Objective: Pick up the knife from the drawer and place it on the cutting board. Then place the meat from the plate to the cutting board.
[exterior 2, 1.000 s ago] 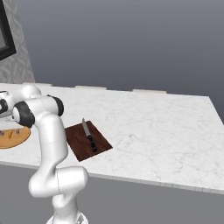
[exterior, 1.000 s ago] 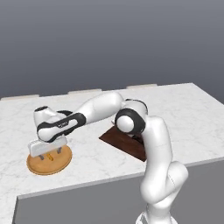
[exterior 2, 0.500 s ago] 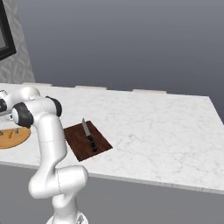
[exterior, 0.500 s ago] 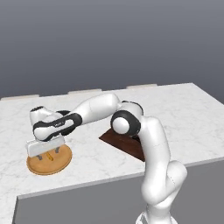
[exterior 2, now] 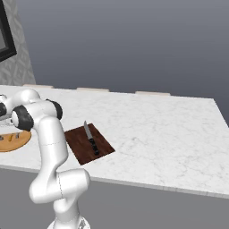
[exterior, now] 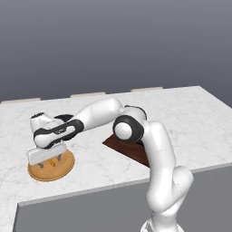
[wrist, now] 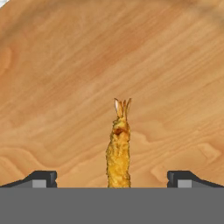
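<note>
Grasping stage: gripper (wrist: 112, 179) wide, empty, low over the plate (wrist: 65, 65). Meat (wrist: 119, 146) lies centred between your fingertips (wrist: 43, 178), pointing to 12 o'clock. Descend straight, close gently. Knife (exterior 2: 91, 138) already on cutting board (exterior 2: 76, 145).

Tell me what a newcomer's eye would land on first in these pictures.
First, the white arm stretched low across the marble counter, its open claw down over the round tan plate at the left. In the hand view the meat, a small orange-yellow piece, lies on the plate between the two fingertips. To the right, the knife already lies on the dark cutting board.
</note>
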You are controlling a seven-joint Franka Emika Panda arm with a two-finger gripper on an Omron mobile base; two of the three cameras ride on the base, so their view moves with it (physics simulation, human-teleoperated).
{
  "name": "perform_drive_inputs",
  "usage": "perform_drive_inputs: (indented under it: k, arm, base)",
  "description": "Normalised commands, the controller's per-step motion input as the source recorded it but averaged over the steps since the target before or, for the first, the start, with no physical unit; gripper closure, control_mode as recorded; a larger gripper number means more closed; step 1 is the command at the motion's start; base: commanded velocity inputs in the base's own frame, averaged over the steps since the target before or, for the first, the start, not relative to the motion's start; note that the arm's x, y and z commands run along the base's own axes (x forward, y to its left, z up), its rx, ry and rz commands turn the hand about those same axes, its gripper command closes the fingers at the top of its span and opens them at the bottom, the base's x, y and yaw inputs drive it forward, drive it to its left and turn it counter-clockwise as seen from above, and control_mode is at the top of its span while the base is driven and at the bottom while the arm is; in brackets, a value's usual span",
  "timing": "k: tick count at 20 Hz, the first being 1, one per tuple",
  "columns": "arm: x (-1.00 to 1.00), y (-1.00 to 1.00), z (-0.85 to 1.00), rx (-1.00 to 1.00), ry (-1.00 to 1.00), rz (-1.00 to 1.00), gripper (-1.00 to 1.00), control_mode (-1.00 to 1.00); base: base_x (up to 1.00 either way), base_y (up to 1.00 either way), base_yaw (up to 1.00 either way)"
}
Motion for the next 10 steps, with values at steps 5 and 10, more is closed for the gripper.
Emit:
perform_drive_inputs:
  k: [5, 10]
  arm:
    - [-0.14, -0.02, 0.0, -0.01, -0.01, -0.02, -1.0, -1.0]
    - [0.04, 0.0, -0.01, -0.03, 0.0, -0.04, -1.0, -1.0]
  base:
    - [0.0, 0.0, 0.0]
    - [0.0, 0.0, 0.0]
